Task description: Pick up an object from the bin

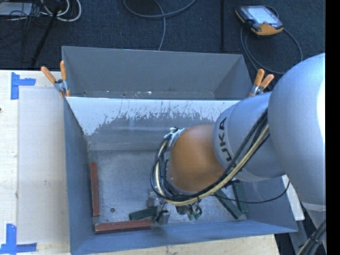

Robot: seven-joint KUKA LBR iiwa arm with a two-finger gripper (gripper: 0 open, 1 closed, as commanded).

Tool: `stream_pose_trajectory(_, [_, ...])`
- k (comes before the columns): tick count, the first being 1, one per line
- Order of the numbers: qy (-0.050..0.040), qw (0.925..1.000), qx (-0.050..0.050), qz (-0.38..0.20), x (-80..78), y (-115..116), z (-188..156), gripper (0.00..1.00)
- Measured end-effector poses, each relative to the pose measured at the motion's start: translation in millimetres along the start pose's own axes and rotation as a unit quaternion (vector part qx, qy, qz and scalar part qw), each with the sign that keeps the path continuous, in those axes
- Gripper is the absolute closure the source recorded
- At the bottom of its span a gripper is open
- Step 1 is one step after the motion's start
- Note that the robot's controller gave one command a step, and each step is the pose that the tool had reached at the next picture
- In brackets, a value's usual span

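Along the near wall of the grey bin lies 1 flat reddish-brown bar, its right end just beside the gripper. Just beyond the bar, a small dark green piece lies on the floor with its right end at the gripper's tip; contact is unclear. The gripper is down at the floor, midway along the near side. Whether it is released or clenched cannot be told. A 2nd reddish-brown bar runs near-to-far by the left wall. The orange wrist cover, looped with cables, points steeply down and left. The grey arm comes in from the right, above a thin dark thing on the floor.
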State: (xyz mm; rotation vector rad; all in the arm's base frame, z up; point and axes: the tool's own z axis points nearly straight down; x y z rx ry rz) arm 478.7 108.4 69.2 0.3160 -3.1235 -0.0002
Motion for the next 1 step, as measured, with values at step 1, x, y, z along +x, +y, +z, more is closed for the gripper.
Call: stream_pose_trajectory(1, [-0.0009,0.9995,0.0,-0.031,-37.2,-19.5,-213.8,1.0])
